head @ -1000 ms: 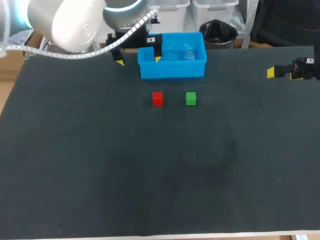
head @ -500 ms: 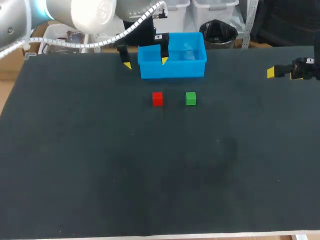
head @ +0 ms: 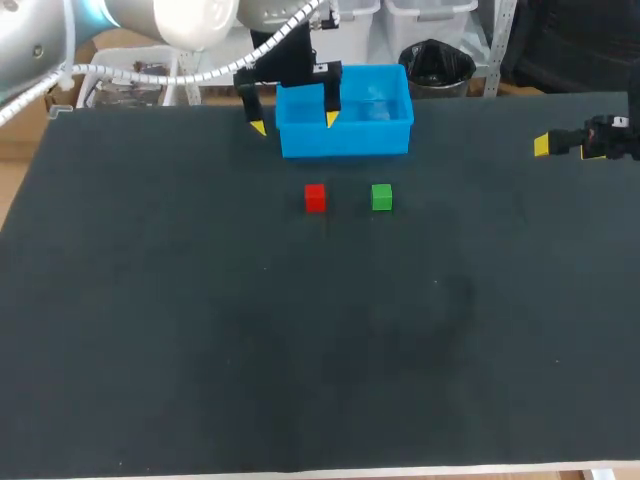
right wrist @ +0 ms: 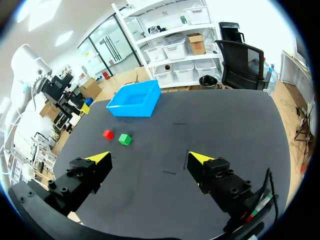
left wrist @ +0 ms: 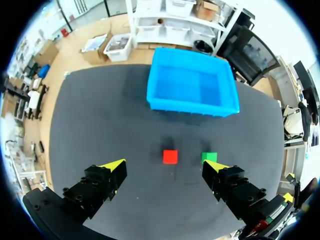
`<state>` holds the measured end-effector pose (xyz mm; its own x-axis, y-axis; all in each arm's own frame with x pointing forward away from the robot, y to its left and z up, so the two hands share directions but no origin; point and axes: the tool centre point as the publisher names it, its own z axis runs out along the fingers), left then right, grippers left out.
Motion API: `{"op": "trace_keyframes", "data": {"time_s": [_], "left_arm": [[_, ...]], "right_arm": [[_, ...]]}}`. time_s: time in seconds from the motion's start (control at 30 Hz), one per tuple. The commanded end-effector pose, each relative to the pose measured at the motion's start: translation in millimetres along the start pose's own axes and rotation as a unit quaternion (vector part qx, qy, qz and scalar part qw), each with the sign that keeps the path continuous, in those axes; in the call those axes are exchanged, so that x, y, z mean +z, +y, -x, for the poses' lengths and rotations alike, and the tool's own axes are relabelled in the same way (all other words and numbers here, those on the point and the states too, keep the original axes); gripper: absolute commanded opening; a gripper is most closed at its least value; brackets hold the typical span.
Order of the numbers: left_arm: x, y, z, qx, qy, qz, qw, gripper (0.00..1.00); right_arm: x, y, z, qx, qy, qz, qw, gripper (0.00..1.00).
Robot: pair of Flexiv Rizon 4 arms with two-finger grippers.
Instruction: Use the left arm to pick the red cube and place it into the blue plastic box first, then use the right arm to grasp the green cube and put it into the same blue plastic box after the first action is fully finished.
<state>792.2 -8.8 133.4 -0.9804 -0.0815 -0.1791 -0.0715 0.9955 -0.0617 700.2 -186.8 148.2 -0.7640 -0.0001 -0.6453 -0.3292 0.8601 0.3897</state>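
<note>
The left gripper point(head: 295, 123) is open and holds nothing, its two yellow-tipped fingers spread wide. In the head view the tips straddle the left end of the blue plastic box point(head: 345, 140), one just outside the box's left wall and the other in line with its front rim (how high it hangs over the box cannot be told). From the left wrist view, the same gripper point(left wrist: 165, 165) looks down on the dark table point(head: 300, 350). The red cube point(left wrist: 170, 156) lies ahead in the gap between its fingers, and the box point(left wrist: 192, 105) lies further ahead. The red cube point(head: 315, 197) sits on the table in front of the box, near its left half and apart from its front wall. The green cube point(head: 381, 197) sits beside the red one, in front of the box's right half, with the two cubes not touching. The right gripper point(head: 565, 143) is well off to the box's right, near the table's edge. In its own wrist view the right gripper point(right wrist: 150, 158) is open and empty, with the box point(right wrist: 132, 109), red cube point(right wrist: 108, 134) and green cube point(right wrist: 124, 139) far ahead of it.
</note>
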Motion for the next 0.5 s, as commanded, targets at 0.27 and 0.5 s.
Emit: {"op": "trace_keyframes", "data": {"time_s": [0.27, 0.5], "left_arm": [[8, -3.2, 4.1, -0.002, 0.018, 0.007, 1.0, 1.0], [34, -6.7, -3.7, 0.006, 0.057, 0.018, 0.998, 1.0]], "right_arm": [[0, 1, 0, 0.0, 0.0, -0.002, 1.0, 1.0], [0, 1, 0, 0.0, 0.0, -0.002, 1.0, 1.0]]}}
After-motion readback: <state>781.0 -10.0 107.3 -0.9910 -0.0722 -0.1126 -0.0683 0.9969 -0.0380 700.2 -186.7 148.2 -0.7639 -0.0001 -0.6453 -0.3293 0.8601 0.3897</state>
